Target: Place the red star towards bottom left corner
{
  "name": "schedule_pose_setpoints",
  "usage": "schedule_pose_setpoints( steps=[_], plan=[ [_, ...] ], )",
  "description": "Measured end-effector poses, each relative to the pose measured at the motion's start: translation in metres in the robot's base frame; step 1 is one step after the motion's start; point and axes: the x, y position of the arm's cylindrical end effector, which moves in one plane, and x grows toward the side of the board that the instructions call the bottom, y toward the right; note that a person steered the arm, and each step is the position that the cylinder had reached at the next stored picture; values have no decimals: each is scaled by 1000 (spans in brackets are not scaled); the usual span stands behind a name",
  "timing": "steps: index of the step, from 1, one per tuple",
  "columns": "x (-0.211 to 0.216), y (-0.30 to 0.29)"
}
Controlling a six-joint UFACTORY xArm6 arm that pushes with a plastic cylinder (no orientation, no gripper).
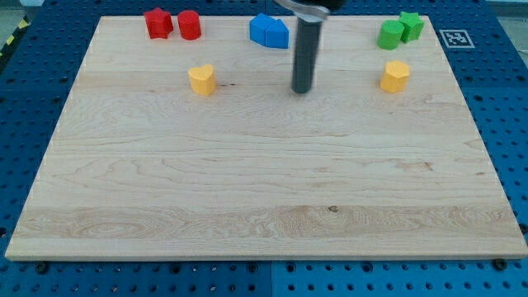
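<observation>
Right now, in the camera view, you see the red star (157, 22) sitting near the top left corner of the wooden board (247, 190), just beside a red cylinder-like block (190, 25) on its right. My tip (303, 89) rests on the board near the top edge, a little right of centre, well apart from the red star. You have no jaws to check, since the arm ends in a plain dark rod. Two blue blocks (269, 30) sit touching each other just up and left of the tip. A yellow block (201, 79) lies below the red pair, another yellow block (395, 76) sits towards the right edge, and two green blocks (400, 30) huddle near the top right corner.
</observation>
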Motion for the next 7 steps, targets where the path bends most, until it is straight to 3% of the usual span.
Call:
schedule_pose_setpoints(
  steps=[2,5,7],
  plan=[
    [-60,-82],
    [-93,-107],
    [-140,-110]
  ],
)
